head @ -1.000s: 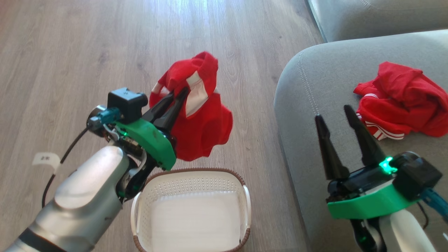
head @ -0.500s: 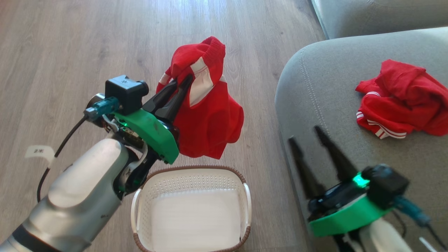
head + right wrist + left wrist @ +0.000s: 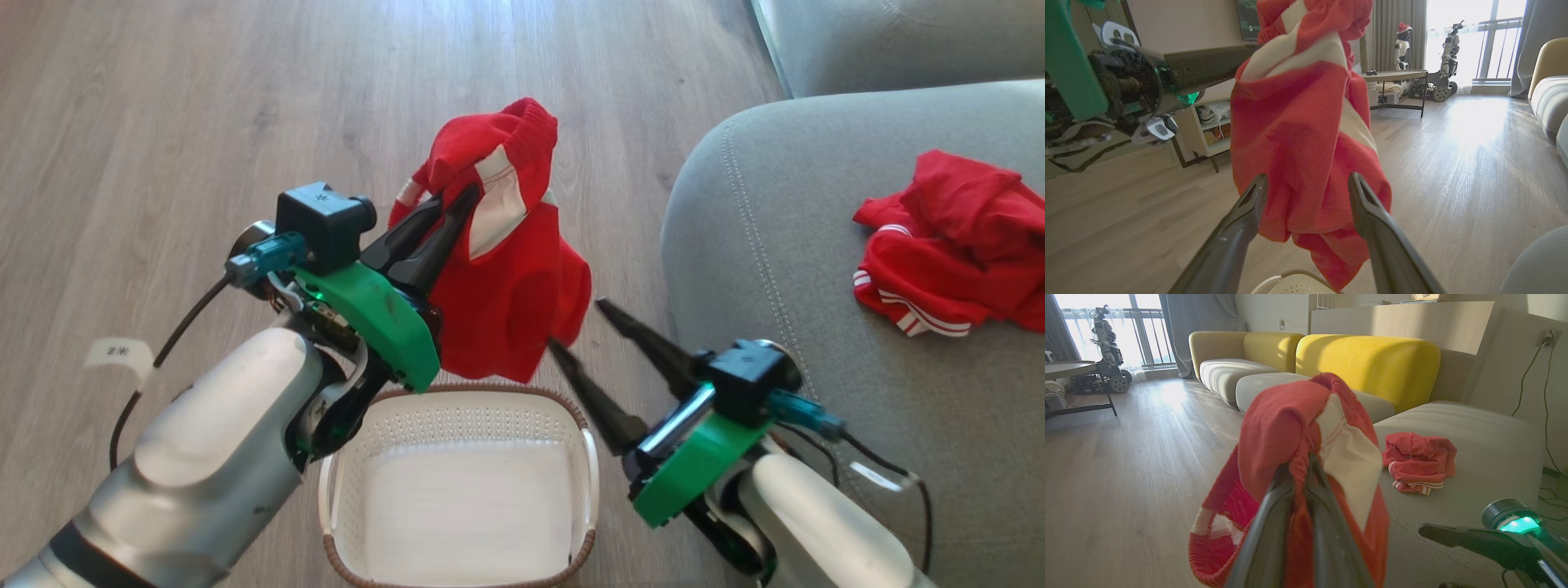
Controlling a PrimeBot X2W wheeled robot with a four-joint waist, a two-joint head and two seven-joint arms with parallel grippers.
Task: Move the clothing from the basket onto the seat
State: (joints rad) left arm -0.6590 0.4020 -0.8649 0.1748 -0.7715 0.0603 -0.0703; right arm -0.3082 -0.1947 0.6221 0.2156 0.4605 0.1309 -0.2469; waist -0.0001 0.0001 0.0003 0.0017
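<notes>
**A:** L jaws first. What have they got?

**B:** They're shut tight on the held garment [image 3: 510,302], pinching a bunched fold near its top, beside the white panel. The cloth hangs straight down from that pinch, so its long axis is vertical.

**A:** And the R jaws?

**B:** Spread wide, nothing in them. They point at the garment's lower end. In the R wrist view the hem [image 3: 1327,245] sits just ahead of the 2 tips, lined up w/ the gap. Can't tell if it's touching.

**A:** What's below?

**B:** The basket [image 3: 457,425] is under the hanging hem, apart from it. No cloth left inside, as far as I can see.

**A:** Which way is the seat?

**B:** The seat [image 3: 816,343] lies to the R of both jaws. The R jaws sit between the held garment and the cushion edge. Farther along it, 1 other garment [image 3: 947,253] already lies there, well apart from both jaws.

**A:** So what does the next move turn on?

**B:** My read: the L jaws have the cloth, but the R arm [image 3: 816,523] is nearer the seat. Either the R jaws close on the hem for a 2-point carry, or the L arm [image 3: 204,457] swings R across the basket. The R arm stands in that path, so it's prob. the hem grab.
</notes>
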